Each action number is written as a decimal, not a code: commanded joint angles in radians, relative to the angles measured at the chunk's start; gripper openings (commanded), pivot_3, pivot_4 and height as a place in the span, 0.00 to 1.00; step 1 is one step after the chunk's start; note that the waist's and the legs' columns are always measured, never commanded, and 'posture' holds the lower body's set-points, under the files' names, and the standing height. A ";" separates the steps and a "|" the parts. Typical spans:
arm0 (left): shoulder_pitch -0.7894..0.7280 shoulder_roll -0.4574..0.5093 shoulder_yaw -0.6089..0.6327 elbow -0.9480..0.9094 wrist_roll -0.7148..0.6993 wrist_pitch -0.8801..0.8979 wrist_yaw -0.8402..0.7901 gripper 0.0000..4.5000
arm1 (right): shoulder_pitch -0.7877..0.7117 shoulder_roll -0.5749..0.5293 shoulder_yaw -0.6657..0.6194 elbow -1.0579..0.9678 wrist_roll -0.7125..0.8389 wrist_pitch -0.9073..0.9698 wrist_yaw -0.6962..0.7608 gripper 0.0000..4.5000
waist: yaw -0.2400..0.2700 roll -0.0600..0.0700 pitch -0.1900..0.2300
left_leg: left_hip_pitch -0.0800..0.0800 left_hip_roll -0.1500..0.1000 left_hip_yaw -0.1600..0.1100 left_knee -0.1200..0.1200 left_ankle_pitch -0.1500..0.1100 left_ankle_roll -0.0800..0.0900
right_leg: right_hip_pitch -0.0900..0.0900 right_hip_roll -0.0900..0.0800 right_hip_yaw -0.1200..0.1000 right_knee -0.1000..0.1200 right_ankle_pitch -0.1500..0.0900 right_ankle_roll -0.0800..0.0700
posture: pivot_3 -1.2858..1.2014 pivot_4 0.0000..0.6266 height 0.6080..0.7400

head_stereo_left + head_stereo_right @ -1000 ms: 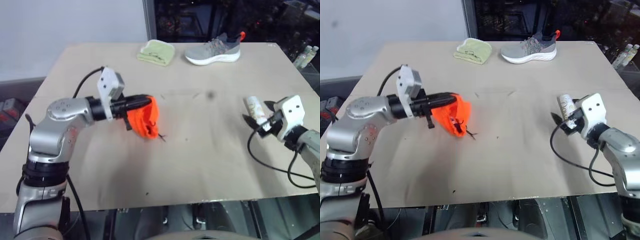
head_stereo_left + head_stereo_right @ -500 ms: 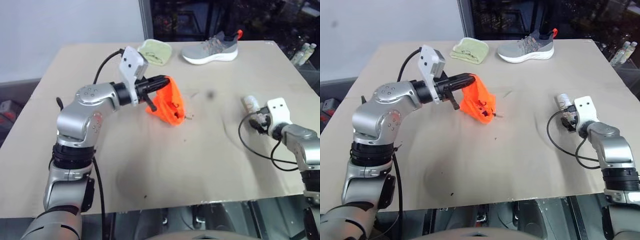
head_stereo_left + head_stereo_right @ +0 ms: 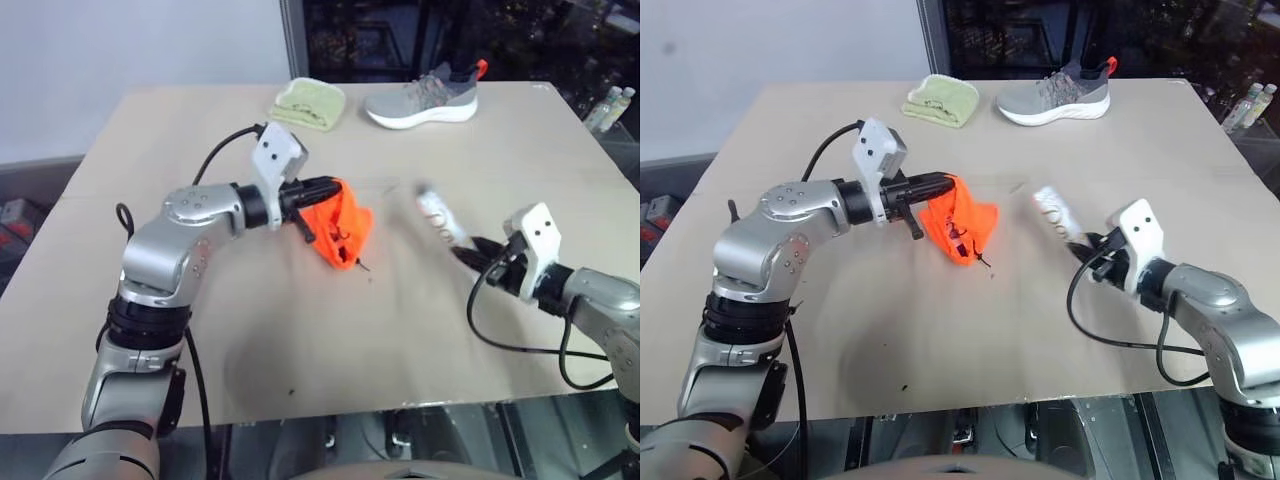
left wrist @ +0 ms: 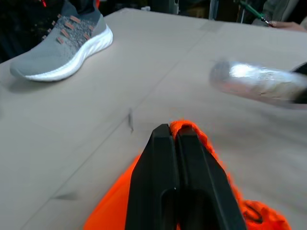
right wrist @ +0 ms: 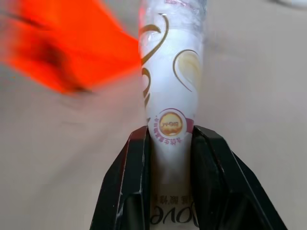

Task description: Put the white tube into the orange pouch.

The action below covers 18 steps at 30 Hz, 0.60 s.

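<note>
We see the left claw (image 3: 325,187) clamped on the pouch (image 3: 341,230) (raised off the worktop (image 3: 300,330)); right claw (image 5: 169,143) grips the tube (image 5: 171,91).

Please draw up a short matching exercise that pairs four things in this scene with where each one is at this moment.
Things:
1. bright orange fabric pouch
2. slim white squeeze tube
3. grey knit sneaker
4. light green folded cloth

Places:
A. far edge of the table, next to the cloth
B. clamped in the right gripper, above the table
C. pinched by the shut left gripper
D. far edge of the table, left of the sneaker

Pairs: 1-C, 2-B, 3-A, 4-D
</note>
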 commanded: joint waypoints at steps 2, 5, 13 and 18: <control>-0.065 -0.011 -0.044 0.015 0.041 -0.039 -0.034 0.00 | -0.088 0.026 0.017 -0.096 0.212 0.124 -0.038 0.25 | -0.001 0.000 0.000 | 0.000 0.000 0.000 0.001 0.000 0.000 | 0.000 0.000 -0.001 0.000 0.000 0.000 | 0.52 0.24 1.00; -0.077 -0.011 -0.071 0.032 0.069 -0.068 -0.056 0.00 | -0.143 0.037 0.068 -0.062 0.237 0.156 -0.054 0.25 | -0.001 0.000 0.000 | 0.000 0.000 0.000 0.002 -0.002 0.004 | 0.000 0.000 0.000 0.000 0.000 0.000 | 0.52 0.24 1.00; -0.056 -0.014 -0.097 0.007 0.096 -0.120 -0.109 0.00 | -0.236 0.063 0.173 0.071 0.229 0.225 -0.101 0.25 | -0.001 0.000 0.000 | -0.001 0.000 0.000 0.002 0.000 0.001 | 0.000 0.000 -0.001 0.000 0.002 -0.004 | 0.52 0.24 1.00; -0.011 0.026 -0.096 -0.057 0.064 -0.124 -0.197 0.00 | -0.247 0.106 0.141 0.128 0.238 0.292 -0.194 0.25 | -0.002 0.000 0.000 | -0.002 0.000 0.001 0.002 0.000 0.001 | -0.001 0.000 -0.001 0.000 0.002 -0.004 | 0.52 0.24 1.00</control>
